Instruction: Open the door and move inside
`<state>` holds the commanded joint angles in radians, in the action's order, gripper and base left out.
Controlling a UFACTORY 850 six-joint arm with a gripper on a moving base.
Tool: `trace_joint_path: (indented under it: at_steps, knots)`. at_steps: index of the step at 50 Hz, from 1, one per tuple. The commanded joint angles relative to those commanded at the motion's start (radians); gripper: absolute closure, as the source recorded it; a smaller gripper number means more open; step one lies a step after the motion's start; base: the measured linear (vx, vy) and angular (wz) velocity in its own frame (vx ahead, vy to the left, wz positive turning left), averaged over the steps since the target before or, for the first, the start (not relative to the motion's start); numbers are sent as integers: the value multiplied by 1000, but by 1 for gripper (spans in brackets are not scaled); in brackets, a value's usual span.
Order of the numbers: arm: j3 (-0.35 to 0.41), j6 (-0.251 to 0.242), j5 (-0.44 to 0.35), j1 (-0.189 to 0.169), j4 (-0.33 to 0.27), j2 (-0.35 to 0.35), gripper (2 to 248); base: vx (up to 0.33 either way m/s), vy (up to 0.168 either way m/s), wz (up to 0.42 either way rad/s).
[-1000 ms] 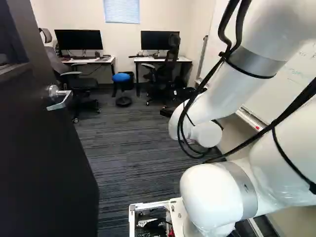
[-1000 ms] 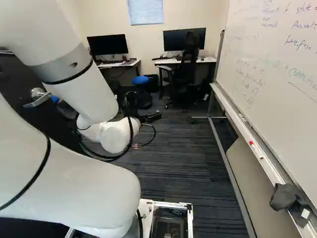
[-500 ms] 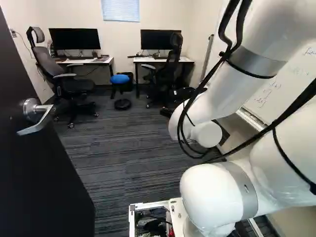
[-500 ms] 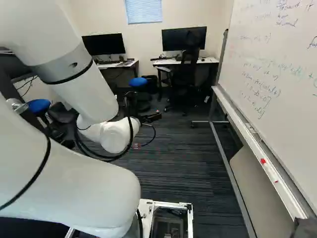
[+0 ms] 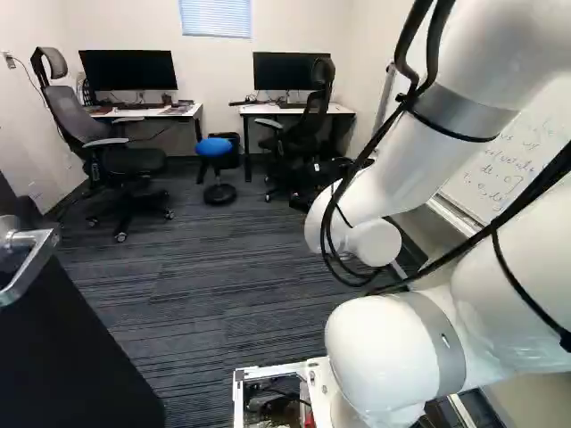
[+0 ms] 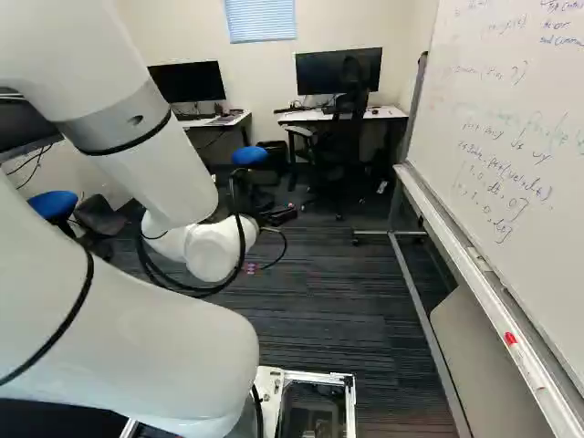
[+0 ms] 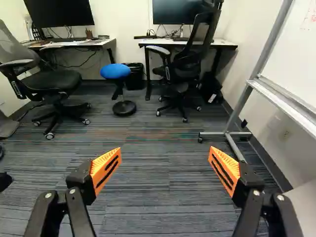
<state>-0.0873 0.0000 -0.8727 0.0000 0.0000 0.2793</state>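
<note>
Past the arm in the right base view, part of my black gripper (image 6: pixel 278 215) shows. In the wrist view the gripper (image 7: pixel 165 152) has its two orange-padded fingers wide apart, with only carpet seen between them. The dark door (image 5: pixel 76 357) stands open along the left side of the left base view, beside the base. Its silver lever handle (image 5: pixel 28 254) is at that view's left edge, well away from the gripper. The arm hides most of this side in the right base view.
Carpet (image 5: pixel 223 294) stretches ahead to two desks with monitors (image 5: pixel 129 69). An office chair (image 5: pixel 125 160), a blue stool (image 5: pixel 214 147) and a dark chair (image 7: pixel 185 64) stand before them. Along the right runs a whiteboard (image 6: pixel 511 155) on a wheeled frame (image 6: pixel 415 301).
The base has moved forward: the door and handle have slid toward the left base view's left edge, and the room's furniture appears nearer. The arm holds the same pose.
</note>
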Motion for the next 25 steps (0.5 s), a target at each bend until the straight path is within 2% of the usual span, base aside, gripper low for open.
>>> trace_joint_path:
  at_steps: [25]
  knots:
    - [0,0,0,0,0,0,3,199,7,2]
